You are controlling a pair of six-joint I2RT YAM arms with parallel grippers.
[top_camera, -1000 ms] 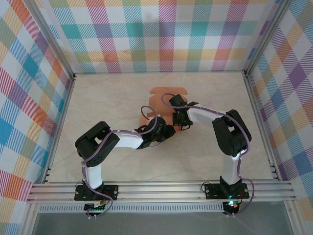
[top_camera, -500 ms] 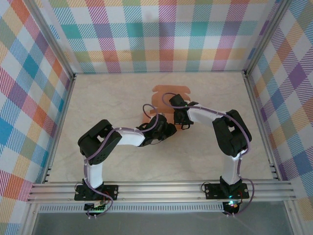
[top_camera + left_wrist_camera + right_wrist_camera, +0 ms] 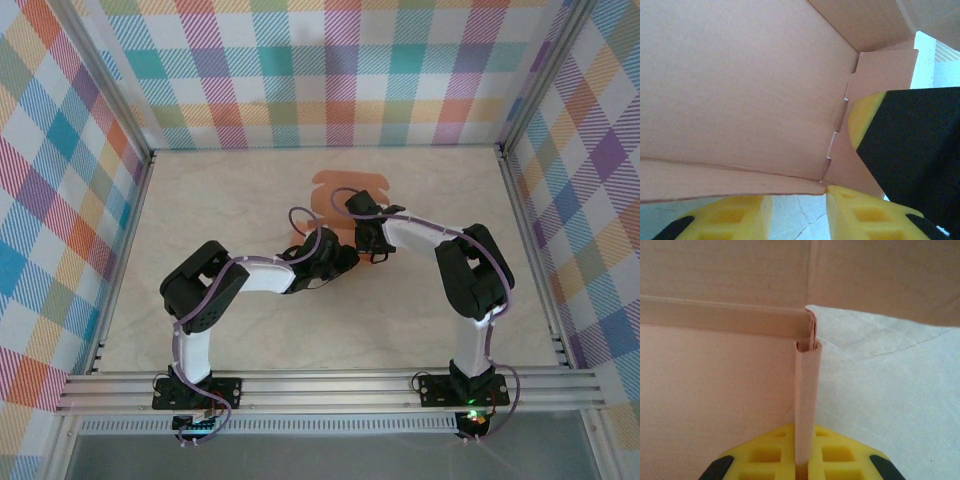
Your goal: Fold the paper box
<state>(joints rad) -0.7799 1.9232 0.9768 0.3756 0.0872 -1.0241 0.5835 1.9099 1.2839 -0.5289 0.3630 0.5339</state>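
Observation:
The paper box [image 3: 338, 190] is salmon-orange card lying mid-table, partly folded and partly hidden under both wrists. In the left wrist view its broad panel [image 3: 740, 85] rises close in front, with a notched crease at the right. My left gripper [image 3: 799, 200] stands open below the panel's lower edge; that edge touches the right fingertip [image 3: 840, 192] and bare table shows in the gap. My right gripper [image 3: 805, 432] is shut on a doubled-over upright wall [image 3: 806, 390] of the box. From above, the left gripper [image 3: 345, 252] and right gripper [image 3: 370, 238] meet at the box's near side.
The right gripper's black and yellow body [image 3: 905, 145] sits close on the right in the left wrist view. Pale marbled table [image 3: 220, 200] stretches to the left and right of the box. Checked walls [image 3: 320, 70] and aluminium rails [image 3: 330, 385] enclose the workspace.
The left gripper has pushed a little farther in toward the box and its jaws have parted. The right gripper keeps its pinch on the wall and has barely moved.

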